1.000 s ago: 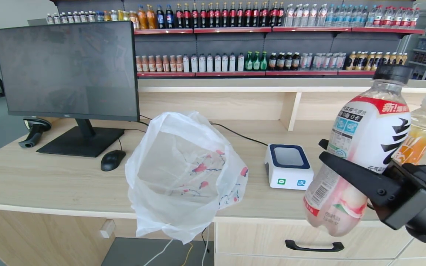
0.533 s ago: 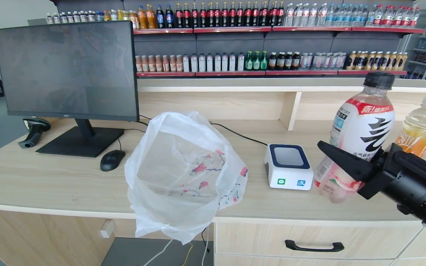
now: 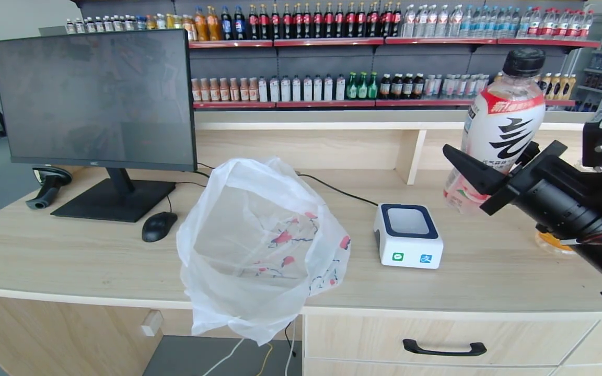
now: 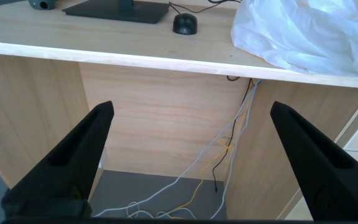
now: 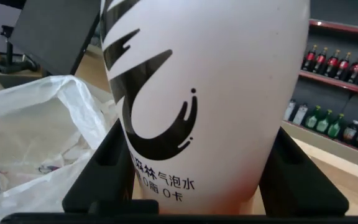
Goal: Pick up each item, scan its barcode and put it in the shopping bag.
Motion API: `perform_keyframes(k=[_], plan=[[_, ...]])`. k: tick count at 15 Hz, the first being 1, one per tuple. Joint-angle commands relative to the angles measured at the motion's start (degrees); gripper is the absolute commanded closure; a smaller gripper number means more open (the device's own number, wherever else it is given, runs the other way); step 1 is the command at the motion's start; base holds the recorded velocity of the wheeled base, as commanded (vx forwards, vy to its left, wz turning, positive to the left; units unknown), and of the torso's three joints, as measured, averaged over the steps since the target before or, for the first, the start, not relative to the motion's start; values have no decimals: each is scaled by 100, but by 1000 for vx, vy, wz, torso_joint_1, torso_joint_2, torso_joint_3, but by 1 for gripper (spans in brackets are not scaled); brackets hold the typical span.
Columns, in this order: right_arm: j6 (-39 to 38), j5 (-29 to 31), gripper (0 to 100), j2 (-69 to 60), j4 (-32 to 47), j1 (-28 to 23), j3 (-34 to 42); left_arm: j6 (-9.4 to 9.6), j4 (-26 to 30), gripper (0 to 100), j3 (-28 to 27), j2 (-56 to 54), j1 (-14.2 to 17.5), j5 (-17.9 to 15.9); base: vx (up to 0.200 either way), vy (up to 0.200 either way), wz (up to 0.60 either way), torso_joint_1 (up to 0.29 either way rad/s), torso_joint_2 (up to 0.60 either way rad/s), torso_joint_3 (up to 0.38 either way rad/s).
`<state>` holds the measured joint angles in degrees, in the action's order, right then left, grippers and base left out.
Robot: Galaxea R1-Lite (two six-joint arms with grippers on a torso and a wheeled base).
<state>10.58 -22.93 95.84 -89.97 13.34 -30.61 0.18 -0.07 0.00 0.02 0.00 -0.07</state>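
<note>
My right gripper (image 3: 489, 154) is clamped on the lower body of the clear plastic bottle with a black cap and a white label (image 3: 502, 125). It holds the bottle tilted in the air, above the light wooden counter (image 3: 71, 256) and to the right of the white box scanner with a dark window (image 3: 408, 235). My left gripper (image 4: 191, 155) hangs below the counter's front edge, spread wide and empty.

The grip sits low on a tall bottle, so I think it may pivot or slip between the fingers when I swing it. The scan may fail if the code faces away from the window when I present it. The arm is close to an orange-filled bottle (image 3: 552, 241) standing behind it, and a careless sweep could topple that. The thin translucent white plastic shopping bag (image 3: 259, 245) sags over the counter edge. A dropped bottle could fold its mouth shut or drag it off.

I cannot find the barcode on the faces of the label that show. In the right wrist view the bottle (image 5: 210, 93) hides its own base and my fingertips. The arm covers most of the orange-filled bottle, and I cannot make out how open the bag's mouth is.
</note>
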Motion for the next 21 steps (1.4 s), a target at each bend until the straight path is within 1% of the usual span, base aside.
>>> perform_keyframes(k=[1,4,5,6,7,9,10,12,13,15,17,19,21], plan=[[331,17,100,303,-3,29,-68,-1,-1,0,0,-2,0,-1,0,0,0,0,0,0],[1007,43,100,462,-3,275,-446,-1,-1,0,0,-2,0,-1,0,0,0,0,0,0],[1280,122,100,488,-3,336,-586,-1,-1,0,0,-2,0,7,0,0,0,0,0,0],[1561,368,100,488,-3,415,-701,-1,-1,0,0,-2,0,-1,0,0,0,0,0,0],[1895,474,100,444,-3,415,-674,-1,-1,0,0,-2,0,-1,0,0,0,0,0,0],[2449,474,100,418,-3,398,-630,-1,-1,0,0,-2,0,7,0,0,0,0,0,0],[2915,465,100,435,-3,415,-595,-1,-1,0,0,-2,0,-1,0,0,0,0,0,0],[3398,430,100,426,-3,468,-428,-1,-1,0,0,-2,0,-1,0,0,0,0,0,0],[3767,245,100,506,-3,486,-332,-1,-1,0,0,-2,0,-1,0,0,0,0,0,0],[4145,-71,100,655,-3,486,-208,-1,-1,0,0,-2,0,7,0,0,0,0,0,0],[4839,-642,100,927,-3,494,-138,-1,-1,0,0,-2,0,-1,0,0,0,0,0,0],[5156,-1056,100,1226,-3,494,-129,-1,-1,0,0,-2,0,-1,0,0,0,0,0,0],[5340,-1223,100,1261,-3,486,-182,-1,-1,0,0,-2,0,-1,0,0,0,0,0,0]])
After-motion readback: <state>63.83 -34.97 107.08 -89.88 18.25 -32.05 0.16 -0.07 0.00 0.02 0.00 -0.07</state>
